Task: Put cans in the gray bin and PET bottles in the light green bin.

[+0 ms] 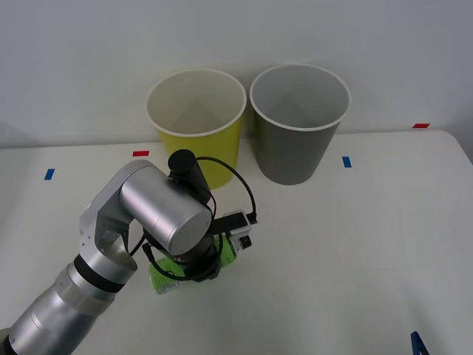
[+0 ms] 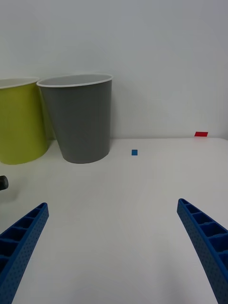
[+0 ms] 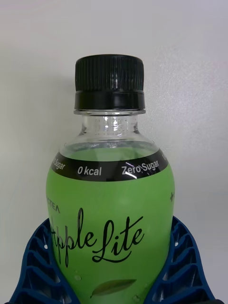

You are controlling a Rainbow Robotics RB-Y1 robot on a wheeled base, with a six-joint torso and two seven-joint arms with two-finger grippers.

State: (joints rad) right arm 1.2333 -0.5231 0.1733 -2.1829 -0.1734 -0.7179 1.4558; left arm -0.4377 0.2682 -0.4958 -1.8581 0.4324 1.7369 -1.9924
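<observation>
The PET bottle (image 3: 111,209) is being held by the left claw (image 3: 111,266), whose blue ribbed fingers (image 3: 35,266) are being pressed against both sides of its green label, with the black cap (image 3: 109,80) pointing away from the wrist. In the front view the left claw (image 1: 194,260) is being kept low over the tabletop (image 1: 355,251), near its front-left part, and the bottle (image 1: 164,279) is being glimpsed beneath the arm, lying close to the surface. The light green bin (image 1: 196,126) and the gray bin (image 1: 298,122) are being shown upright, side by side at the tabletop's rear edge, green on the left. The right claw (image 2: 114,251) is being held with its fingers (image 2: 204,242) wide apart, gripping nothing, facing the gray bin (image 2: 83,118) and the light green bin (image 2: 19,123).
</observation>
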